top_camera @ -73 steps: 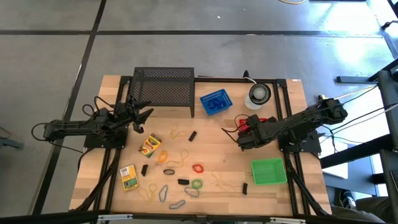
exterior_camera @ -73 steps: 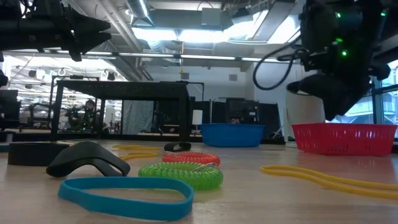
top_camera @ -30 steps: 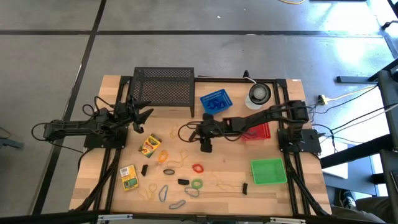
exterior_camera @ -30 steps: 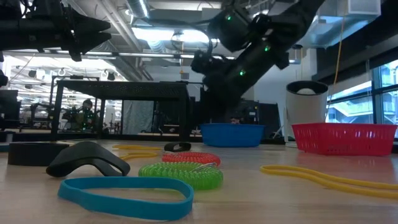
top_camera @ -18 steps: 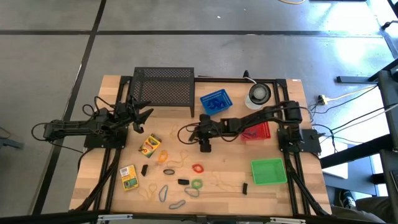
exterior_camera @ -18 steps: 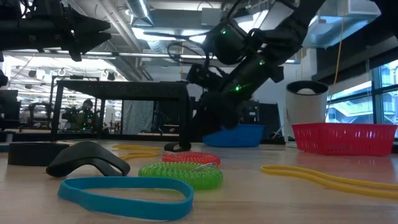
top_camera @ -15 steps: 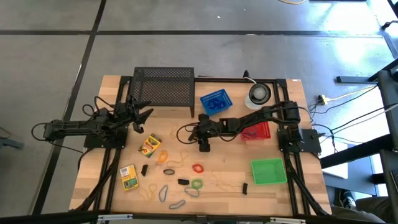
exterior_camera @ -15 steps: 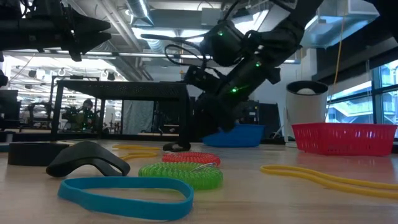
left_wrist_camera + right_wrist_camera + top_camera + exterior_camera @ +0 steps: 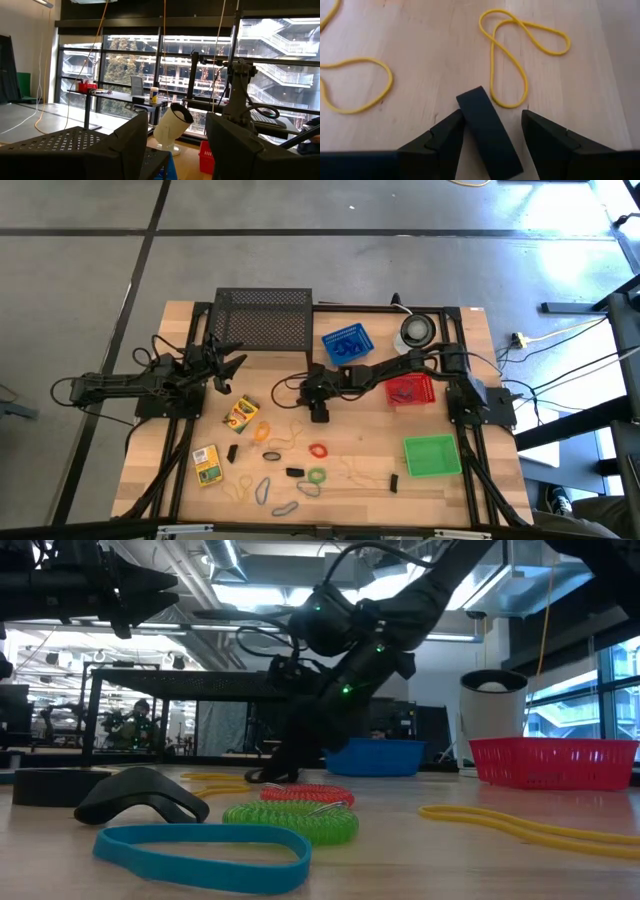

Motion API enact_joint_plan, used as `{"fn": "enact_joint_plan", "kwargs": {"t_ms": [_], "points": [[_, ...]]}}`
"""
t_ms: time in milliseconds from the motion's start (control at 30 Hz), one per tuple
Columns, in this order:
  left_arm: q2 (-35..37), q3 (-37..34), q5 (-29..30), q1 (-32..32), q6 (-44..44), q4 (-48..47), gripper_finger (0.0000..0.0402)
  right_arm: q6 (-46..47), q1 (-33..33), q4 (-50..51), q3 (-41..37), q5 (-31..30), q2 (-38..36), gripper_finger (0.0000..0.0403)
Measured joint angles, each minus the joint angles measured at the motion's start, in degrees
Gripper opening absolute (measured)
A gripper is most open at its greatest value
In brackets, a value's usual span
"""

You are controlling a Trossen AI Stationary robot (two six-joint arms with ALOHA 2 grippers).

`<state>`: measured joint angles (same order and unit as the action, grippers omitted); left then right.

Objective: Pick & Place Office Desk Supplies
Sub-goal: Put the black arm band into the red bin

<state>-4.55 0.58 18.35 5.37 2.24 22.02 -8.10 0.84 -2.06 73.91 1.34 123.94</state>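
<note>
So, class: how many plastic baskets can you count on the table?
3: a blue basket beside the rack, a red basket by the right arm, and a green basket near the front right corner.

Right gripper [image 9: 318, 414] stretched toward table centre, fingers apart, pointing down; left gripper [image 9: 232, 364] parked at nine o'clock, fingers spread.

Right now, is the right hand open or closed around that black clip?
Open. In the right wrist view, the right hand has a finger on each side of the black clip, with a visible gap on one side; the clip lies flat on the table.
</note>
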Motion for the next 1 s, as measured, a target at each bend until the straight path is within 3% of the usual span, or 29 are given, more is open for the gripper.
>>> {"fn": "enact_joint_plan", "kwargs": {"t_ms": [267, 667, 1000], "points": [[0.0, 0.0, 0.0, 0.0, 0.0, 0.0, 0.0194, 0.1, -0.2, 1.7, 0.8, -0.2, 0.1, 0.0173], [0.0, 0.0, 0.0, 0.0, 0.0, 0.0, 0.0194, 2.7, -2.4, 6.0, 0.4, -0.9, -3.3, 0.0017], [0.0, 0.0, 0.0, 0.0, 0.0, 0.0, 0.0194, 5.7, -2.8, 13.0, 0.4, -2.2, -15.0, 0.0009]]}}
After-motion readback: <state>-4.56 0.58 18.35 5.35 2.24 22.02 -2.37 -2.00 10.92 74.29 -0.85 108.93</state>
